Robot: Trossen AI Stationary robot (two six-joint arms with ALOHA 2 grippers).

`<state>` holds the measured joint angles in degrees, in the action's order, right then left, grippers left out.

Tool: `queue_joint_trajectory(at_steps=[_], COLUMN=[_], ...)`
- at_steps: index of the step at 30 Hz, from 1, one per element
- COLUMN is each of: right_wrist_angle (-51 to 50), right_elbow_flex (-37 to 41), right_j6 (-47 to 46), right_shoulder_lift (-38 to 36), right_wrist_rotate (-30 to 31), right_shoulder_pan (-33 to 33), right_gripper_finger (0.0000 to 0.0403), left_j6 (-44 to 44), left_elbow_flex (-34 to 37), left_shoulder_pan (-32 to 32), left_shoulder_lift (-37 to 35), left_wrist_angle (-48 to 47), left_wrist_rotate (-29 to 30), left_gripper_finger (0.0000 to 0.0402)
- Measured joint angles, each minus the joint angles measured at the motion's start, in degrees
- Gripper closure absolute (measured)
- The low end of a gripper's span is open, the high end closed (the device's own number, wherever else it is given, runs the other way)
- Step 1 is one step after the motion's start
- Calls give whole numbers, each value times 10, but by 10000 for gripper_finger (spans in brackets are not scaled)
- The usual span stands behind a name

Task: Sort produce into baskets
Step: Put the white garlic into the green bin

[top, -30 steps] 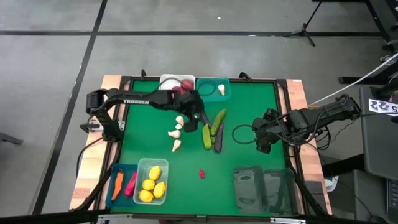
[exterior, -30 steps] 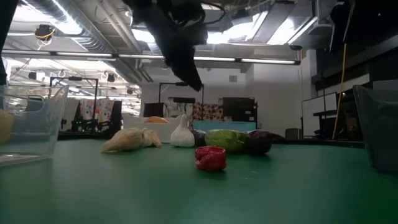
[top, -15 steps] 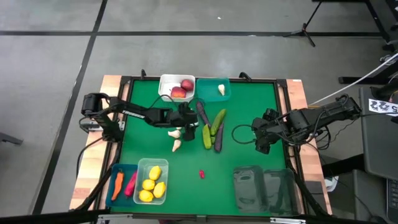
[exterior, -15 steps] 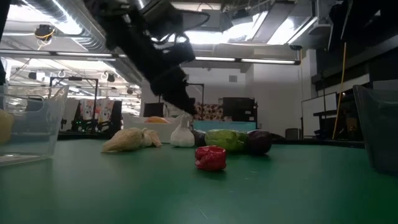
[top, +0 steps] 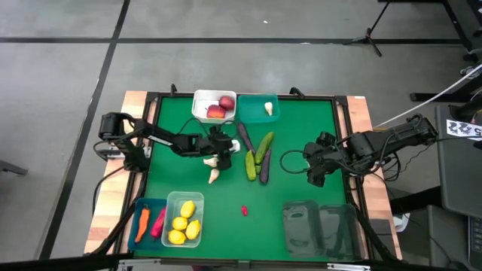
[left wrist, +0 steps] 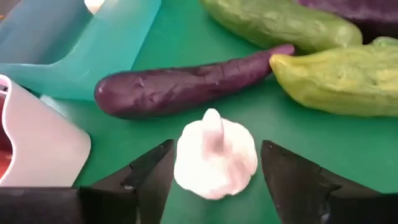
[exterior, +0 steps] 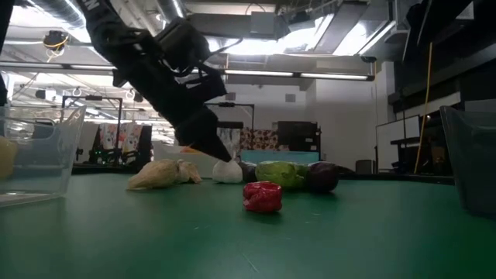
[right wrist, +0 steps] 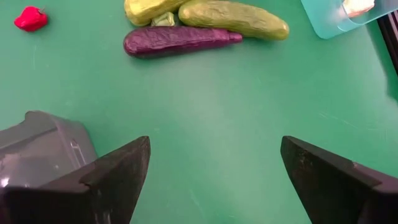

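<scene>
Green counter point(top: 301, 128): left hand point(left wrist: 211, 171) open astride garlic bulb point(left wrist: 216, 155). Best closed squarely on bulb's body, clear of eggplant point(left wrist: 186, 89). Right hand point(right wrist: 211, 168) open, idle.

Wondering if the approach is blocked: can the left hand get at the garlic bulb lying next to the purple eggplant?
Probably yes. The left hand already has a finger on either side of the garlic bulb, fingers apart. The eggplant lies just beyond, not between them.
</scene>
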<state>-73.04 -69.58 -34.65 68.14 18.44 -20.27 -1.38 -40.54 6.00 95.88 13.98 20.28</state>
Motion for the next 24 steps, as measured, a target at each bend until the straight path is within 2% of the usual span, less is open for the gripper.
queue_joint_trajectory(at_steps=[8,24], right_wrist_angle=[2,2], right_elbow_flex=[0,0], right_j6=[-9,-15], right_shoulder_lift=[0,0], right_wrist_rotate=[0,2], right_shoulder_pan=[0,0], right_gripper_finger=[43,43], left_j6=[0,0], left_elbow_flex=[17,17], left_shoulder_pan=[0,0], left_shoulder_lift=[0,3], left_wrist_angle=[64,65], left_wrist_rotate=[-1,-12], left_gripper_finger=[265,385])
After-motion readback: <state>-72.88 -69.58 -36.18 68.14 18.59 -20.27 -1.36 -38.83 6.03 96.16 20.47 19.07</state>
